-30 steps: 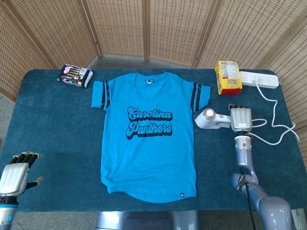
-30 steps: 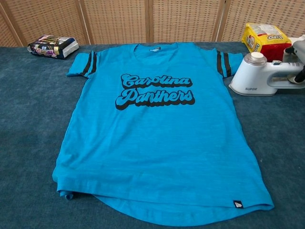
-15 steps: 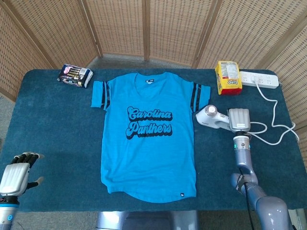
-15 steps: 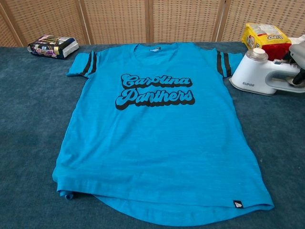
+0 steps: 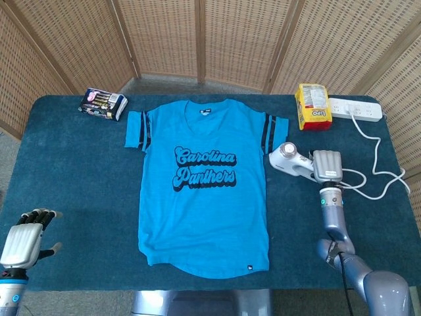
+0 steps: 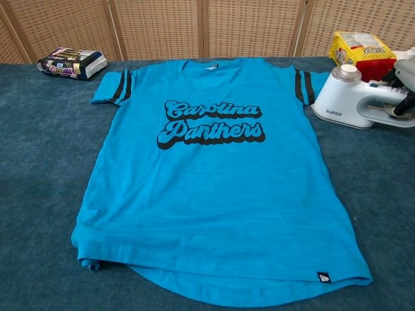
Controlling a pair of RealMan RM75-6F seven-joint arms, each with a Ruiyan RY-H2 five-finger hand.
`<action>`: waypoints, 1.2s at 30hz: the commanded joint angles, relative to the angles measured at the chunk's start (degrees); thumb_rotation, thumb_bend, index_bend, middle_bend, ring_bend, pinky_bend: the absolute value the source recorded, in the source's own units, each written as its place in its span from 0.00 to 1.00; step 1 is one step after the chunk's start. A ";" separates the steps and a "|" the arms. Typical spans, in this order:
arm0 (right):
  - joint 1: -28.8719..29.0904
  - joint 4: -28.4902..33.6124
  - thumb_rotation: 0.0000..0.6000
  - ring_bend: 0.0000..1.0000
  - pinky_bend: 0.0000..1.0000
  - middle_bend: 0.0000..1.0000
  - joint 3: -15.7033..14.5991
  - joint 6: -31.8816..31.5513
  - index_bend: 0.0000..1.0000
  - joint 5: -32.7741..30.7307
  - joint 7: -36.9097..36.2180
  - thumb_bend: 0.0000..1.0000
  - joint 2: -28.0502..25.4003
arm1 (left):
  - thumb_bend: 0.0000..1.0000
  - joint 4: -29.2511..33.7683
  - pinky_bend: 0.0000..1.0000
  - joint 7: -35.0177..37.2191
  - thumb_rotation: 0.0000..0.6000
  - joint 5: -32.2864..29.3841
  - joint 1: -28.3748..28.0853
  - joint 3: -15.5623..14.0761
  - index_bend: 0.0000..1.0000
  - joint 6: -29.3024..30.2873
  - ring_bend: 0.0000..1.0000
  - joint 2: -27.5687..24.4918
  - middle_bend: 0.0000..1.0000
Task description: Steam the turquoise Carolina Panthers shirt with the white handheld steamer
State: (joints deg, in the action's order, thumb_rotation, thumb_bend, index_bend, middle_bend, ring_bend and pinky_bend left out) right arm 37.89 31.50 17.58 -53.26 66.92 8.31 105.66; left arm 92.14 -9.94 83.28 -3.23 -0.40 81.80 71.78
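My right hand (image 5: 327, 164) grips the handle of the steamer (image 5: 289, 158), a smooth white plastic body with a round cap, tilted just off the shirt's sleeve. The shirt (image 5: 205, 187) lies flat to that hand's left, heathered turquoise knit with black script and striped sleeves. My left hand (image 5: 25, 238) hangs loosely open, holding nothing, over the counter's (image 5: 72, 171) near left corner.

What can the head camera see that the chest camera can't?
Only the head view shows the left hand, the whole white power strip and the looping cord. Only the chest view shows the writing on the steamer. Both show the shirt, the steamer beside it, the yellow packet, the dark packet and the right hand on the steamer's handle.
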 commanded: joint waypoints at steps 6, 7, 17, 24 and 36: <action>-2.08 8.78 1.00 0.76 0.75 0.73 1.46 -0.02 0.69 -1.89 -2.60 0.32 -4.58 | 0.17 0.25 0.23 -0.33 0.92 0.14 -0.24 0.13 0.32 -0.04 0.22 0.05 0.32; -2.18 9.19 1.00 0.76 0.75 0.73 1.50 -0.08 0.69 -1.96 -2.69 0.32 -4.81 | 0.17 0.25 0.23 -0.36 0.91 0.15 -0.25 0.14 0.32 -0.02 0.22 0.05 0.32; -3.07 12.41 1.00 0.76 0.74 0.73 1.06 -0.84 0.70 -1.72 -3.78 0.31 -6.74 | 0.17 0.41 0.23 -0.91 0.90 1.12 -1.00 0.16 0.32 -0.39 0.22 0.07 0.32; -3.45 14.62 1.00 0.76 0.74 0.72 1.28 -0.80 0.70 -2.34 -4.64 0.31 -7.65 | 0.17 1.41 0.23 -2.57 0.91 2.85 -2.51 -0.10 0.32 -1.73 0.22 -0.02 0.32; -4.26 18.57 1.00 0.76 0.74 0.72 1.57 -1.20 0.70 -3.46 -5.27 0.31 -9.44 | 0.14 2.90 0.23 -6.07 0.87 7.93 -7.39 -1.73 0.32 -7.71 0.22 0.72 0.32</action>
State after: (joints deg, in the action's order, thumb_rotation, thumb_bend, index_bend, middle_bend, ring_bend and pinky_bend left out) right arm 33.74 49.79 19.17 -54.27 63.50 2.93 96.44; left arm 94.65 -15.42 90.48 -9.93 -1.83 74.81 72.25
